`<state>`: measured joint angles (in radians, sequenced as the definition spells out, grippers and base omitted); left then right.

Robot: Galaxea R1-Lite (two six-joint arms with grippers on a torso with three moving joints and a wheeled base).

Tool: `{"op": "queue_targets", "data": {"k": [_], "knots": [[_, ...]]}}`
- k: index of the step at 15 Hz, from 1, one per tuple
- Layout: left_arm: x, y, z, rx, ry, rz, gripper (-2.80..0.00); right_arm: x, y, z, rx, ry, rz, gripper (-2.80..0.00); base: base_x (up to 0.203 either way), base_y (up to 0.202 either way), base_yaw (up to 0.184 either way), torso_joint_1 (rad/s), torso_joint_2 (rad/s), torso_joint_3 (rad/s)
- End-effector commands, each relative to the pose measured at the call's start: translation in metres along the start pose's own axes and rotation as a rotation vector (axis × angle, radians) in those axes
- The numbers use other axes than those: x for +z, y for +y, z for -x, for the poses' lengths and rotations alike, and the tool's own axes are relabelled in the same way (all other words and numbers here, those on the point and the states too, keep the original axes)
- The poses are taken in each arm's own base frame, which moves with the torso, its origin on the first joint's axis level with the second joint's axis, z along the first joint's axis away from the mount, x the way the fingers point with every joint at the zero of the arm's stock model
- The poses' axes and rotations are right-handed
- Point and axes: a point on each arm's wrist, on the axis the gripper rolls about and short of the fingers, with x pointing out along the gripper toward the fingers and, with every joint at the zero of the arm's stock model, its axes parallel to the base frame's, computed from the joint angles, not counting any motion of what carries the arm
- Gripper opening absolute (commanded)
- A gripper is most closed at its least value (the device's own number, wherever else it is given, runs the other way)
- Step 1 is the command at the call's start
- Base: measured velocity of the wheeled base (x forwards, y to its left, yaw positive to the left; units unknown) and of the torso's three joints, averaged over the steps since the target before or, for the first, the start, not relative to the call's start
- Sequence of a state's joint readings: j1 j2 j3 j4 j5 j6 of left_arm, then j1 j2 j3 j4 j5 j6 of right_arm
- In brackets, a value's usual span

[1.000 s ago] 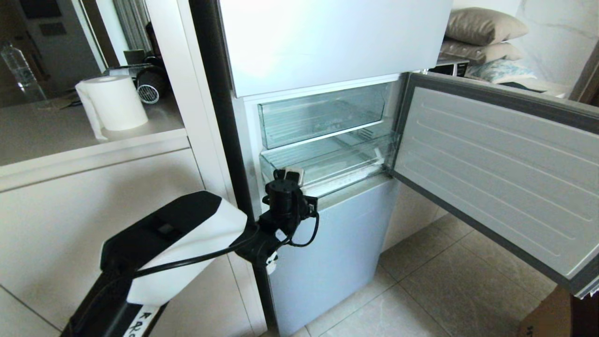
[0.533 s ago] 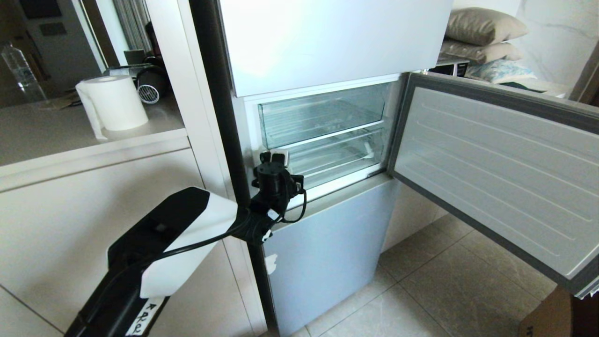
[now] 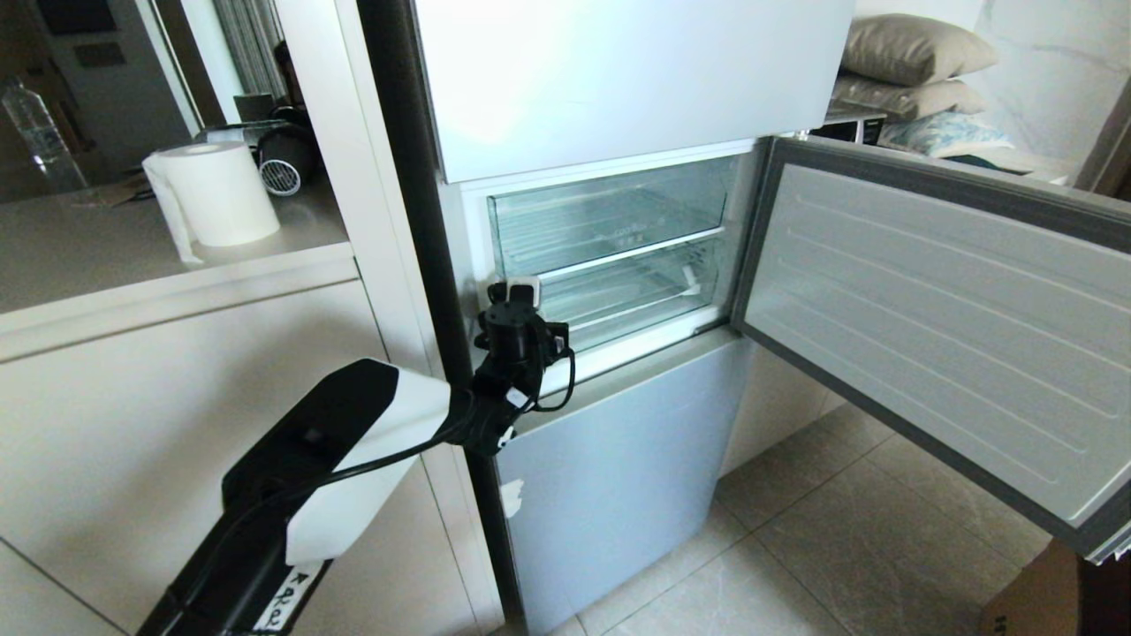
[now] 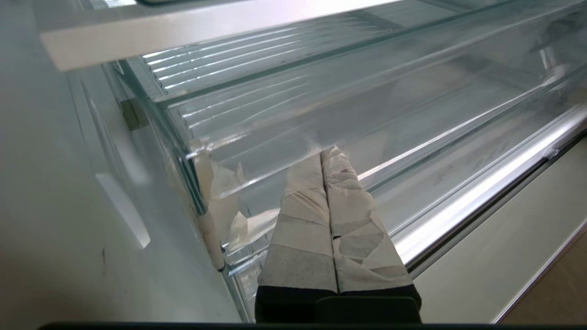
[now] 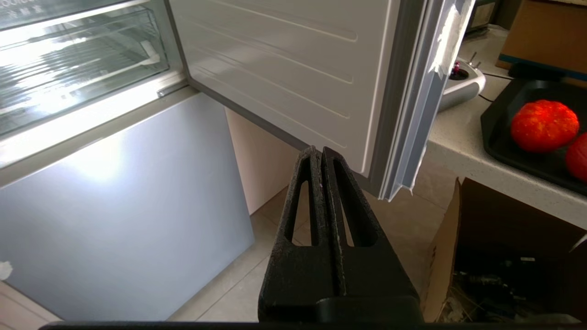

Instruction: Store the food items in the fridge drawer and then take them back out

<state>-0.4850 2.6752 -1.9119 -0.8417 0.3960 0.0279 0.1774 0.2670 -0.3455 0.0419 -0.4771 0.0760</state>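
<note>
Head view, fridge drawer (image 3: 632, 296): I see the lower clear bin pushed in flush with the fridge front, directly under the upper clear bin (image 3: 610, 216).
Head view, left gripper (image 3: 521, 290): I have it at the drawer's left front corner, taped fingertips at the drawer face; from here I cannot tell whether they touch it.
Head view, fridge door (image 3: 937, 336): swung wide open, to the right of the drawer.
Head view, paper roll (image 3: 215, 193): on the counter well to the left of the drawer.
Head view, food: none visible to me in or around the drawer.
Left wrist view, left gripper (image 4: 326, 153): both taped fingers pressed together, nothing between them; the tips meet the clear front wall of the fridge drawer (image 4: 412, 151) near its left end.
Left wrist view, drawer contents: I see only a ribbed clear floor, no food inside.
Right wrist view, right gripper (image 5: 319, 151): black fingers closed flat on each other, holding nothing, hanging in front of the lower edge of the fridge door (image 5: 298, 73), well away from the fridge drawer (image 5: 78, 78).
Right wrist view, red fruit (image 5: 544, 125): round and glossy, lying in a black tray (image 5: 500, 137) on a counter beyond the door's outer edge, far from the drawer and apart from my right gripper; a second red piece (image 5: 578, 156) sits just beside it at the frame edge.
Right wrist view, cardboard box (image 5: 481, 256): open, on the floor below that counter.
</note>
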Motion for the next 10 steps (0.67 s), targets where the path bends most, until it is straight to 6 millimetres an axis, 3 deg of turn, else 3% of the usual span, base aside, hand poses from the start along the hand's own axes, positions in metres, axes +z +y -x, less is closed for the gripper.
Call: {"op": "queue_targets", "data": {"k": [1,4,7,10], "knots": [[0.016,-0.004,0.011,-0.016,-0.010,0.006,-2.80,-0.002,0.001,-0.002,-0.004,0.013,0.006,-2.80,0.000,0.000,0.000,0.000,0.00,0.000],[0.027,-0.008,0.027,-0.037,-0.002,0.002,-2.80,-0.002,0.001,-0.002,-0.003,0.012,0.004,-2.80,0.000,0.000,0.000,0.000,0.00,0.000],[-0.004,-0.005,0.020,-0.014,0.047,-0.025,-2.80,-0.003,0.000,-0.002,-0.008,0.013,0.002,-2.80,0.000,0.000,0.000,0.000,0.00,0.000],[-0.009,-0.008,0.013,-0.003,0.068,-0.036,-2.80,-0.003,0.000,-0.002,-0.010,0.014,0.001,-2.80,0.000,0.000,0.000,0.000,0.00,0.000]]}}
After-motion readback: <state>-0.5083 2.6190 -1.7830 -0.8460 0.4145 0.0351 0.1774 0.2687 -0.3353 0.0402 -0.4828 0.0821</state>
